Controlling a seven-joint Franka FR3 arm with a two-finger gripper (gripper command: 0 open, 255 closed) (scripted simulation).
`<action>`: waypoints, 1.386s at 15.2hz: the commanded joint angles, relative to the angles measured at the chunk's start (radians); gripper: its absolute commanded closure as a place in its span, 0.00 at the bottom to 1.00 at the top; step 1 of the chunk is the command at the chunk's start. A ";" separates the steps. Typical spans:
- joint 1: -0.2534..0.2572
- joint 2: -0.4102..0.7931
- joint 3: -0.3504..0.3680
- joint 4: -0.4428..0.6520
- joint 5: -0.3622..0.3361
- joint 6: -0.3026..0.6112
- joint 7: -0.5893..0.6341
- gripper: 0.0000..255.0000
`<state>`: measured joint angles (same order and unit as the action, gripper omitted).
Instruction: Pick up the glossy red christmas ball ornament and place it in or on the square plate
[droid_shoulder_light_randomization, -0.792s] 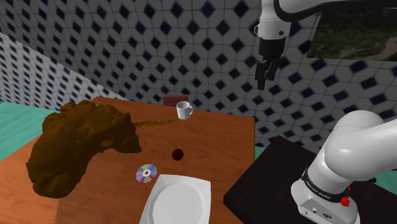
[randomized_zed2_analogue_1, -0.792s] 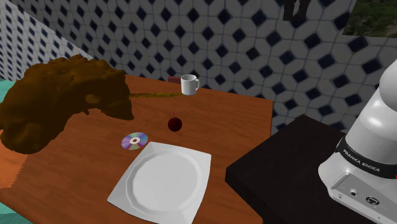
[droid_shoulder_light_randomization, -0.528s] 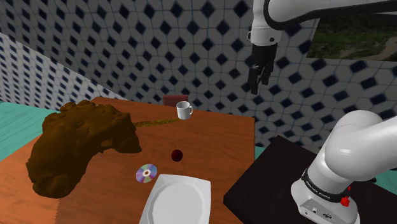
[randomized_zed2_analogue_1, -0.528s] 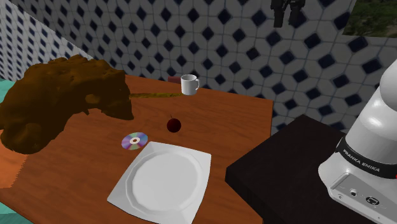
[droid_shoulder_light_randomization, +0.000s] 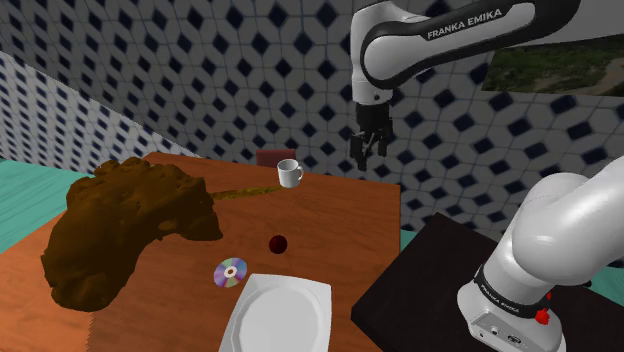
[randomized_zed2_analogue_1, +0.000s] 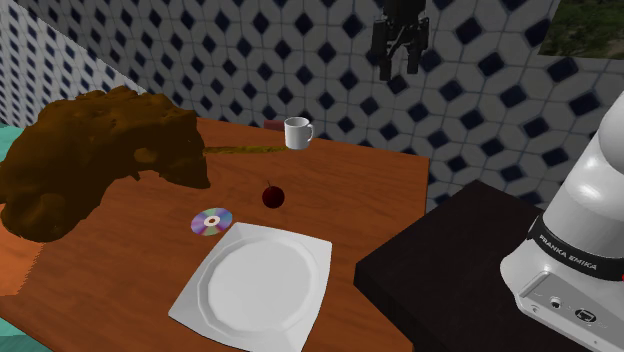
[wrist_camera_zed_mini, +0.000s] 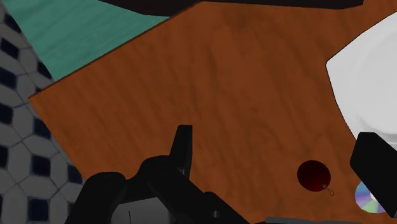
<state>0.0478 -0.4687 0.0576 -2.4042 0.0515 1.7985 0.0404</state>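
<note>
The gripper (droid_shoulder_light_randomization: 368, 152) hangs high over the table (droid_shoulder_light_randomization: 340, 215), its fingers (wrist_camera_zed_mini: 182, 149) spread apart with nothing between them. Well below it the dark red ball (droid_shoulder_light_randomization: 279, 243) sits on the wood, touching neither finger; in the wrist view it is near the finger that hides part of the disc (wrist_camera_zed_mini: 367, 198). The white plate (droid_shoulder_light_randomization: 280, 312) lies beyond the ball from the hand, cut off by the frame edge. A mug (droid_shoulder_light_randomization: 289, 173) stands below the hand, off to one side. Farther off, a brown lump (droid_shoulder_light_randomization: 120, 225) is too shapeless to name.
</note>
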 joint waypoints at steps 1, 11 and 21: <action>0.007 0.073 0.018 0.014 0.013 0.050 0.030 0.00; 0.040 0.455 0.085 0.169 0.037 0.233 0.161 0.00; 0.090 0.856 0.105 0.448 0.022 0.311 0.278 0.00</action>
<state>0.1295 0.3382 0.1609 -1.9905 0.0752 2.0995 0.3046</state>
